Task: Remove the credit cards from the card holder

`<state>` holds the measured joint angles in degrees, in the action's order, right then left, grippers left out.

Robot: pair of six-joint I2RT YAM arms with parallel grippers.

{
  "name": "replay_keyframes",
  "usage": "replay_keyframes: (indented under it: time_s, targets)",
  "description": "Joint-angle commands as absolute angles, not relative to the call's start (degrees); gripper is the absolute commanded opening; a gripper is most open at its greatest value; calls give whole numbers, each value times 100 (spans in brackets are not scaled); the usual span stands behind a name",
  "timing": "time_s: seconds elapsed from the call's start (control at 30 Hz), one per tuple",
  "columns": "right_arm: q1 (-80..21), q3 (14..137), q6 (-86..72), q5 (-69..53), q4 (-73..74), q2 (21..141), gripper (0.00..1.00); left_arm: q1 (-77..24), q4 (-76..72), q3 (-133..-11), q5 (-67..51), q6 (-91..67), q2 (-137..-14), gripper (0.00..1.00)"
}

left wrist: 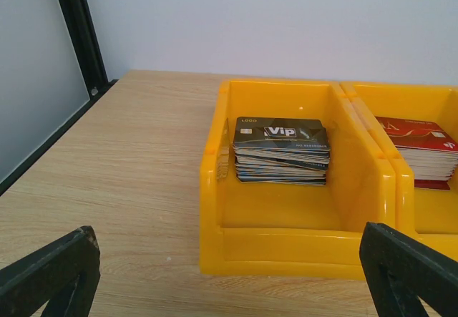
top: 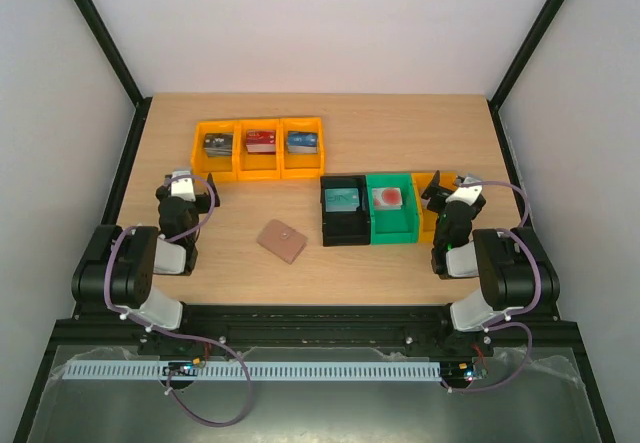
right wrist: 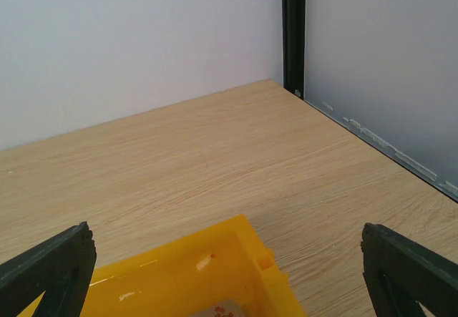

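Card holder, one, folded, six bins, left end effector, right end effector, both spread.

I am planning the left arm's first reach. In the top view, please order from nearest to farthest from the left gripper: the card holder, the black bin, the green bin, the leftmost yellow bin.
From the left gripper:
1. Leftmost yellow bin, just ahead.
2. Card holder, to its right.
3. Black bin, farther right.
4. Green bin, beside the black one, farthest.

Robotics lab cell: white panels, black frame posts, wooden bench, two arms.
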<state>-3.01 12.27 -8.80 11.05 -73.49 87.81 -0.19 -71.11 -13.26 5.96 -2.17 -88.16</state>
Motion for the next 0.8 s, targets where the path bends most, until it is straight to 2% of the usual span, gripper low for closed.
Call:
replay_keyframes:
  time_s: [0.0, 0.2, 0.3, 0.47, 0.53, 0.63, 0.7, 0.77]
  targets:
    - [-281, 1252, -852, 1146, -7395, 8771, 99, -9, -7243, -1363, 519, -290, -8807, 100]
    - [-281, 1284, -855, 1132, -7361, 8791, 99, -9, -7242, -1363, 519, -290, -8807, 100]
    - [-194, 1357, -791, 698, -7168, 8719, 99, -9, -7221, -1381, 499, -271, -8819, 100]
    - [-191, 2743, -942, 394, -4360, 7670, 99, -9, -7240, -1354, 466, -286, -8796, 100]
    - [-191, 3274, -1178, -440, -3601, 7375, 99, -2, -7048, -1456, 541, -313, -8725, 99]
    - [-203, 3828, -1990, -2146, -3143, 7246, 98, 150, -5264, -2217, 155, -382, -8092, 100]
    - [-419, 4136, -2489, -3153, -2957, 7362, 92, 382, -4027, -2803, -398, -515, -7592, 99]
    - [-1032, 4656, -2320, -3443, -2209, 7536, 88, 609, -2922, -3420, -934, -589, -7159, 100]
